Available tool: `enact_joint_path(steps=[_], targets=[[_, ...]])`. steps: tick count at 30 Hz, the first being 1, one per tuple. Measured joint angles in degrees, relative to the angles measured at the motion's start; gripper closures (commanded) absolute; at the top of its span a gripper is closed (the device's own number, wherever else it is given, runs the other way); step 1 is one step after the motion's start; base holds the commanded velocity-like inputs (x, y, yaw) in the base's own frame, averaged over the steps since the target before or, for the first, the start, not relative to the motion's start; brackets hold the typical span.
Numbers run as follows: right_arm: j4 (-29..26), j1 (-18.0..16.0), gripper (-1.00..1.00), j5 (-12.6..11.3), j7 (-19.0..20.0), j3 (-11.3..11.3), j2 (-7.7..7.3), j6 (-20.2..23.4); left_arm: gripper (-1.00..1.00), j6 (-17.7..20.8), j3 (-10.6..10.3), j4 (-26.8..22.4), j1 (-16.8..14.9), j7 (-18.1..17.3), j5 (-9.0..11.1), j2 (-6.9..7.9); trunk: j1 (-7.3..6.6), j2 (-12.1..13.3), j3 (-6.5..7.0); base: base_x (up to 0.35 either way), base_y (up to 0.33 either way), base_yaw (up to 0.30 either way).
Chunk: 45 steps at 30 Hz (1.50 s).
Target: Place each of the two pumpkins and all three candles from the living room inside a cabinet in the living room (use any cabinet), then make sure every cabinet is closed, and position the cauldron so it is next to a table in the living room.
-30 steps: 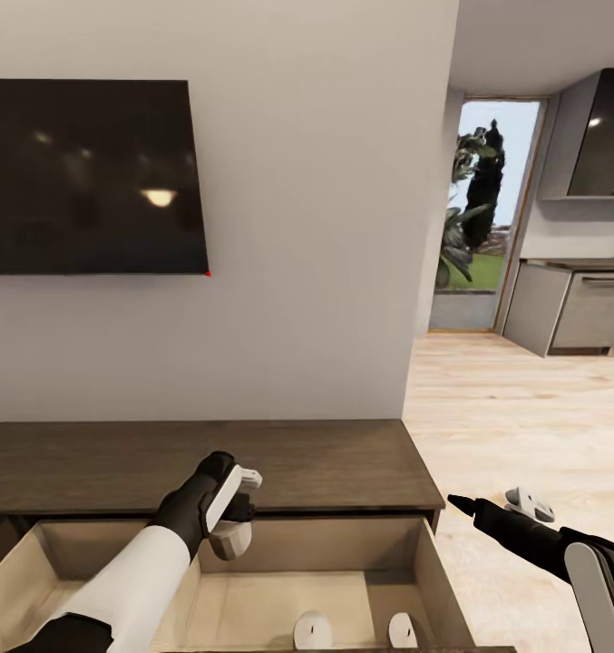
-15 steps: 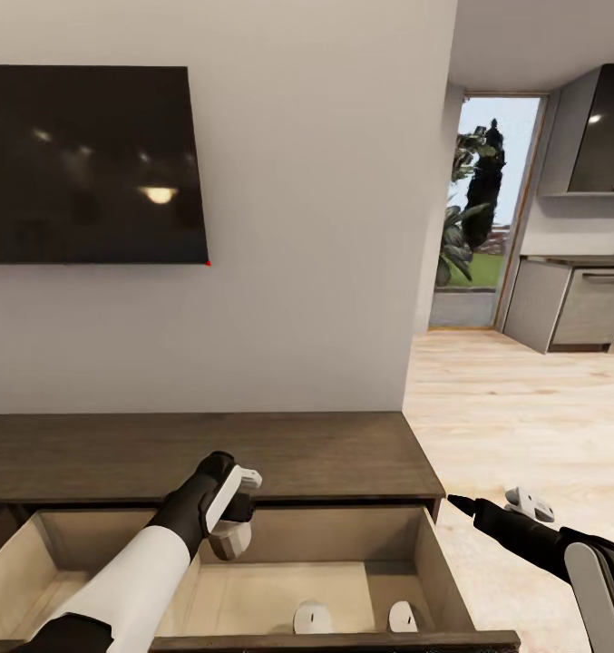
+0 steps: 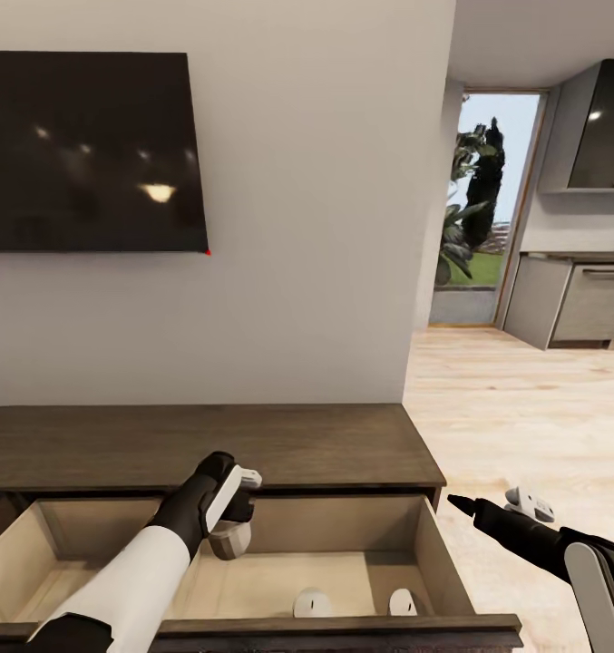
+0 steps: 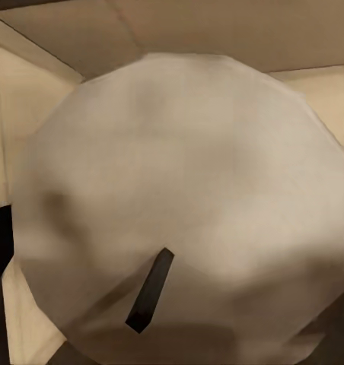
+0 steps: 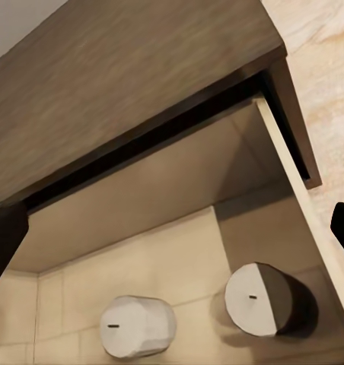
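Left fingers [image 3: 231, 523] closed around a pale grey-white candle [image 3: 230, 540], hanging over the open drawer [image 3: 431, 553] of the dark brown cabinet [image 3: 343, 449], near the drawer's back wall and about midway along it. Up close in the left wrist view, that candle's round end face with its short dark wick [image 4: 151, 289], and pale drawer boards behind it. Right fingers [image 3: 492, 506] out past the cabinet's right end, above the plank floor [image 3: 515, 408]; one dark finger pointing toward the drawer's right wall, a white-tipped one beside it, with nothing seen between them, though how far apart they stand cannot be told. Inside the drawer, two more candles on the light-wood bottom near the front edge: one [image 3: 311, 603] right of the middle, the other [image 3: 402, 602] close to the right wall, apart from each other. Same pair in the right wrist view, one [image 5: 138, 327] standing clear, the other [image 5: 267, 299] close against the side wall. Above the cabinet, a black TV [image 3: 89, 150] on the grey wall. Off to the right, a doorway [image 3: 488, 209] with greenery beyond and grey kitchen units [image 3: 570, 304].
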Motion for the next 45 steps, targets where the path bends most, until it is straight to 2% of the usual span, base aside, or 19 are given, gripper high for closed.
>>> enact_joint_path(steps=[32,34,35,37,39,40,41,43,45], targets=[[0.0,0.1,-1.0,0.0,0.1,-0.3,-0.12,-0.1,1.0,0.0,-0.1,0.0,0.0,0.0,-0.2,-0.09,0.83,-0.4,-7.09,0.0,0.0,0.0],[-0.1,0.1,-1.0,0.0,0.3,-2.1,-0.15,-0.1,1.0,0.0,-0.1,0.0,0.0,0.0,-0.2,-0.09,0.89,-0.5,-7.54,0.0,0.0,0.0],[-0.2,0.1,-1.0,0.0,0.9,-4.6,-0.17,-0.1,1.0,0.0,-0.1,0.0,0.0,0.0,-0.2,-0.09,0.91,-0.5,-7.76,0.0,0.0,0.0],[-0.2,0.2,-1.0,0.1,5.0,-11.9,-0.22,-0.1,1.0,0.0,-0.2,0.0,0.0,0.0,-0.2,-0.09,0.93,-0.5,-7.99,0.0,0.0,0.0],[-0.2,0.3,-1.0,0.4,11.0,-21.1,-0.22,-0.1,1.0,0.0,-0.2,0.0,0.0,0.0,-0.2,-0.09,0.93,-0.5,-7.99,0.0,0.0,0.0],[-0.1,0.3,-1.0,0.3,12.3,-23.6,-0.22,-0.1,1.0,0.0,-0.2,0.0,0.0,0.0,-0.2,-0.09,0.93,-0.5,-7.99,0.0,0.0,0.0],[0.0,0.3,-1.0,0.6,14.3,-27.6,-0.24,-0.1,1.0,0.0,-0.2,0.0,0.0,0.0,-0.2,-0.09,0.93,-0.5,-7.99,0.0,0.0,0.0],[0.1,0.3,-1.0,0.6,16.1,-32.3,-0.25,-0.1,1.0,0.0,-0.1,0.0,0.0,0.0,-0.2,-0.09,0.99,-0.5,-8.43,0.0,0.0,0.0],[0.3,0.3,-1.0,0.5,17.1,-35.5,-0.25,-0.1,1.0,0.0,-0.1,0.0,0.0,0.0,-0.2,-0.09,1.04,-0.5,-8.87,0.0,0.0,0.0]])
